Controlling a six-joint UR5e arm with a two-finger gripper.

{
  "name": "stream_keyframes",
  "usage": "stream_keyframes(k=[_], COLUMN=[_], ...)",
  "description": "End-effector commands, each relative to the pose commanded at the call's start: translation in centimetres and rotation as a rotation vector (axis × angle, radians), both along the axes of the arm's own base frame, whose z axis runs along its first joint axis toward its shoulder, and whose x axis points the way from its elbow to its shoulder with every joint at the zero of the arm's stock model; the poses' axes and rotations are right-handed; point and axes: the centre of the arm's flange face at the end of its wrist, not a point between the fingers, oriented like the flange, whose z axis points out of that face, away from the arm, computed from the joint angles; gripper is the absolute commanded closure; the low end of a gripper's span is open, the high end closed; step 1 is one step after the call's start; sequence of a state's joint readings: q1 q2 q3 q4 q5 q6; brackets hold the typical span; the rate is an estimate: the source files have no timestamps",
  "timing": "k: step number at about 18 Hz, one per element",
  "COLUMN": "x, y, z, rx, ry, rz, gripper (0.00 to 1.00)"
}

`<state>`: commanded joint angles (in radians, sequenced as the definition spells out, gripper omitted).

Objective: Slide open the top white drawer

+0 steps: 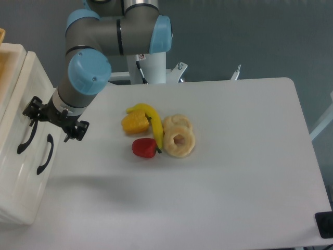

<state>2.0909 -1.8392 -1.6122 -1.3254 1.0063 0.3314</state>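
The top white drawer (23, 112) is the upper panel of the cream cabinet at the left edge, and its curved black handle (26, 136) stands out from the front. It sits flush with the lower drawer (39, 172). My gripper (52, 122) hangs just right of the cabinet front, level with the top handle's upper end. It is open, with one black finger (33, 108) close to the handle and the other finger (76, 130) over the table. Nothing is between them. Whether the near finger touches the handle cannot be told.
A banana (152, 121), an orange piece (135, 124), a red fruit (144, 148) and two pale rings (178, 136) lie grouped mid-table. The lower drawer's black handle (45, 154) is just below my gripper. A yellow-orange tray (6, 65) rests on the cabinet top.
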Motion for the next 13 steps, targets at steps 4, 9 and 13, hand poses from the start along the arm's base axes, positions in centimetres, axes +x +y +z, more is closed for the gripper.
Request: stream_keyframes(k=[4,9,13], x=[-0.1,0.4,0.3], y=[0.3,0.7,0.9], z=[-0.4,-1.0,-1.5], rx=[-0.003,-0.01,-0.018], ry=[-0.001,-0.003,-0.006], rz=[0.005,-0.001,0.0], gripper=[0.0,0.0,0.0])
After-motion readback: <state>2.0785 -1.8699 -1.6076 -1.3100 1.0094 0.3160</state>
